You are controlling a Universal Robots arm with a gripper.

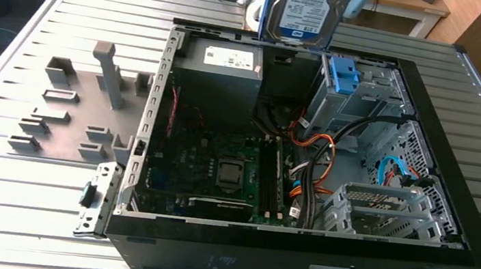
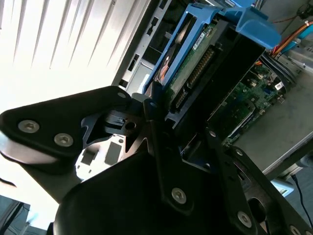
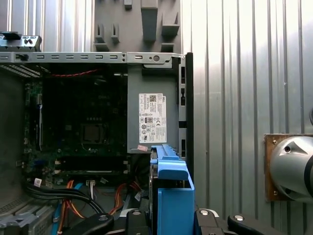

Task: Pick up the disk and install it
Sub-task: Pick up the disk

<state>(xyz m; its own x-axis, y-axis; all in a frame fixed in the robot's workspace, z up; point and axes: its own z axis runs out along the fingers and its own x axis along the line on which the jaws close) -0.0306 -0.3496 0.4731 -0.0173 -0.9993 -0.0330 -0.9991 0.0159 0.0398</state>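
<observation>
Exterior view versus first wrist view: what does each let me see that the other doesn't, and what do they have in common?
Exterior view: the disk's labelled face, held upright over the edge of the open computer case, plus the drive cage with its blue latch. First wrist view: the end effector clamped on the disk's blue carrier, and a round silver part on a wooden block. Shared: the disk, the power supply, the motherboard, the grey fixture plate and the slatted table.

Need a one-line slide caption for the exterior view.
The disk held upright, label facing the camera, above the far edge of the open computer case, near the grey power supply.
</observation>
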